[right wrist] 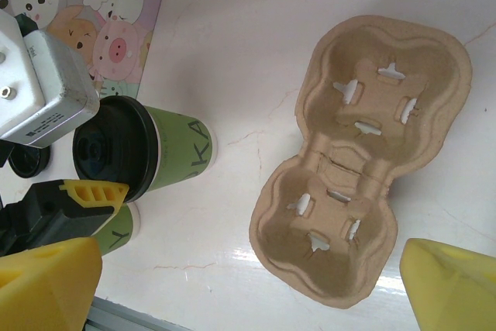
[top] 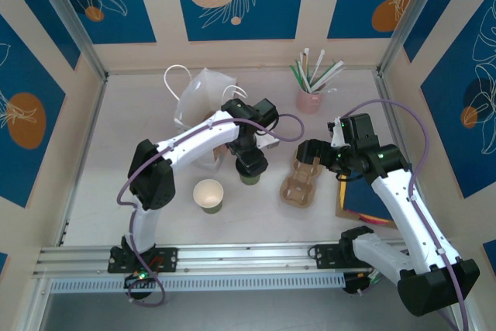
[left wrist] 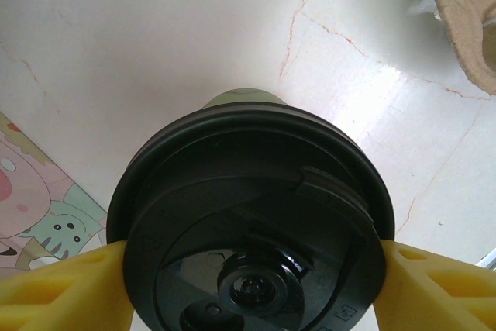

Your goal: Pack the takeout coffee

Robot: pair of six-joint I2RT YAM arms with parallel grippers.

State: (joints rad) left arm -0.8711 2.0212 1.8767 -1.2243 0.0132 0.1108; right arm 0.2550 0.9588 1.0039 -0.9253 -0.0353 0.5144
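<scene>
From high behind both arms, one camera overlooks the whole tabletop [top: 108, 145]. The left wrist camera sits close above the takeout coffee [left wrist: 256, 215]; the right wrist's, farther back, shares it and the cup carrier [right wrist: 360, 156].

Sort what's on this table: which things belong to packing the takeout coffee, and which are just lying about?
In the job: takeout coffee, left tool clamped on its lid, cardboard cup carrier, probably the white bag.
Lying about: lidless green cup, pink cup of straws, cartoon-animal mat.
</scene>
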